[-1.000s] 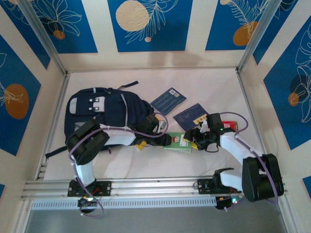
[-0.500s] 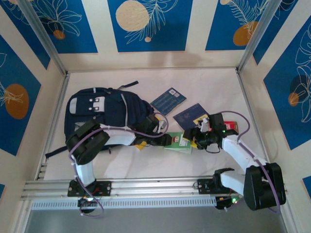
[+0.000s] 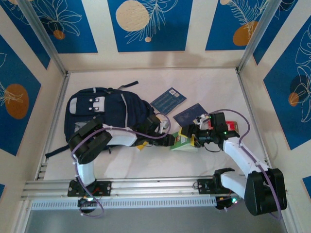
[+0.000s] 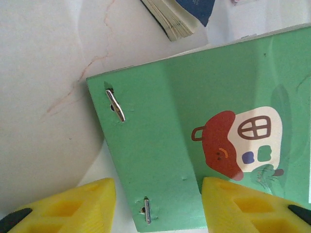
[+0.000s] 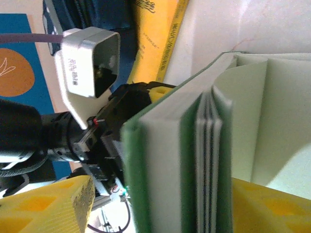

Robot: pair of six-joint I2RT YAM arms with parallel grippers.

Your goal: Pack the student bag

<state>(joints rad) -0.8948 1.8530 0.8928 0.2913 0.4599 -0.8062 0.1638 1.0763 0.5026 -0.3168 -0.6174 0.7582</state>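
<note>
Backpack (image 3: 104, 110) lies left of the left gripper (image 4: 158, 194) and right gripper (image 5: 160, 204), both jaws spread around a green booklet (image 4: 160, 145).

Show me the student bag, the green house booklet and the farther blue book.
student bag (image 3: 107, 114): top view, navy front panel.
green booklet (image 4: 160, 145): left wrist view, plain green cover.
farther blue book (image 3: 168, 100): top view, middle of its cover.

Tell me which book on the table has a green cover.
The stapled booklet with the house drawing. Behind it lie a far navy book and a nearer navy book; the yellow book sits by the backpack.
</note>
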